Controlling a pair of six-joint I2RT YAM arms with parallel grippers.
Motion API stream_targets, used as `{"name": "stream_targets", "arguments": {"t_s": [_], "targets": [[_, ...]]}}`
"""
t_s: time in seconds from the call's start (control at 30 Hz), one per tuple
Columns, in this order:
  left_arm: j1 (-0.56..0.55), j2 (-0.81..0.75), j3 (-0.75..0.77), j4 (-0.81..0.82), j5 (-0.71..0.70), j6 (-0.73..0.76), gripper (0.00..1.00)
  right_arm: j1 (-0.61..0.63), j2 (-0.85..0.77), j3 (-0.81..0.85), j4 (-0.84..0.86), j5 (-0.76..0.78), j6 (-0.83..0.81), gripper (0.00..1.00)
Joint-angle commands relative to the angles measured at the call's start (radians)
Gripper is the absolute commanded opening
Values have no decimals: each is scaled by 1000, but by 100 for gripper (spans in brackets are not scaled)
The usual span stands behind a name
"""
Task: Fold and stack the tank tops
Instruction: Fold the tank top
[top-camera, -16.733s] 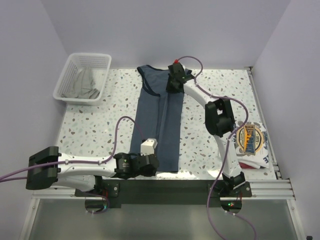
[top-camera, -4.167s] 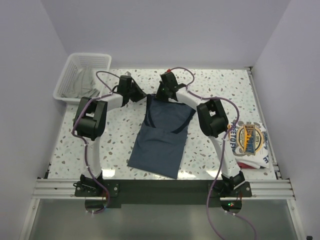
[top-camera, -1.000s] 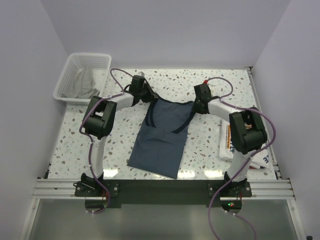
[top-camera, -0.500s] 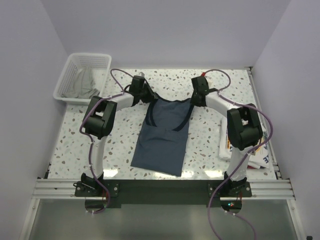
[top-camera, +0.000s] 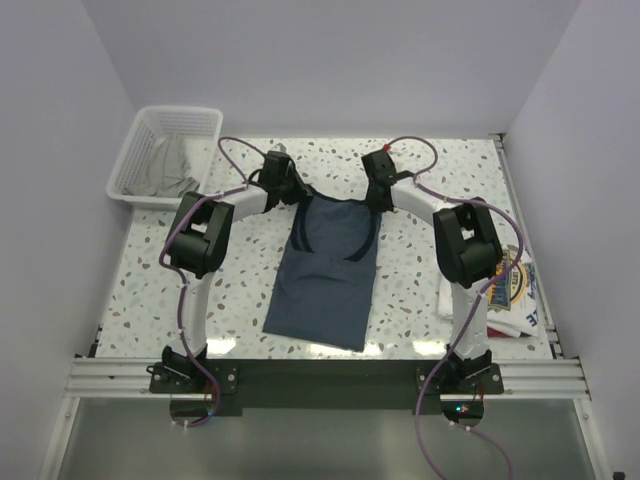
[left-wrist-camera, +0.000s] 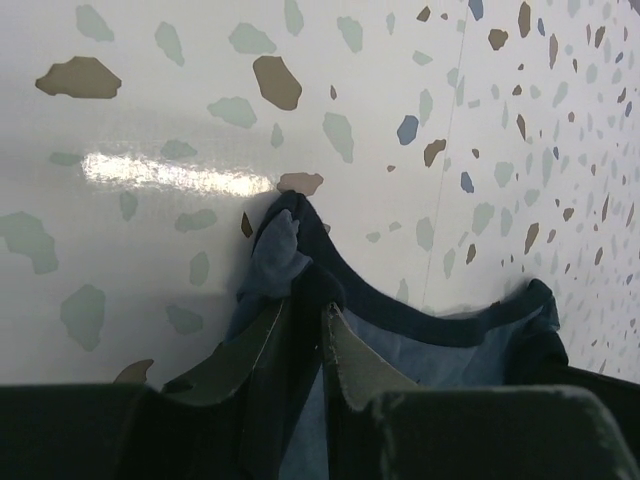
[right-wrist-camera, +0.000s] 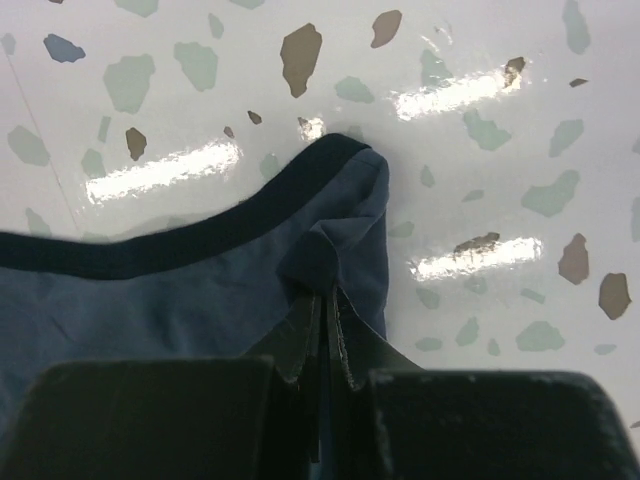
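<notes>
With jaws nearly closed, left gripper (top-camera: 288, 193) is pinching the far left corner of the blue tank top (top-camera: 325, 270), lying mid-table; right gripper (top-camera: 378, 203) is pinching the far right corner likewise; best carrying both corners level and together toward the near hem; white tank top (top-camera: 520, 305) is lying at the right edge; glossy speckled table (top-camera: 180, 270) is throwing glare, plain lilac walls (top-camera: 330, 60) enclosing it.

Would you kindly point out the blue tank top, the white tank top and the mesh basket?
blue tank top (top-camera: 325, 285): top external view, middle of body.
white tank top (top-camera: 518, 305): top external view, printed front.
mesh basket (top-camera: 128, 155): top external view, left wall.
</notes>
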Motion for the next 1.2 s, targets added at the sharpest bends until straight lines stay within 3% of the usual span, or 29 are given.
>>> {"name": "stream_targets", "arguments": {"t_s": [0.0,0.37,0.67,0.9,1.17], "targets": [[-3,-31,16,-8,-55,5,23,7,37,64,-18,38,8,0],[-1,-16,42,-28,-146,-15,24,7,160,161,-6,0,-6,6],[3,67,153,4,-181,6,30,-1,217,255,38,-43,-63,23],[3,44,154,110,-163,68,41,-2,145,253,71,-23,-96,44],[5,-25,151,201,-126,131,56,-7,86,302,54,-20,-115,48]]}}
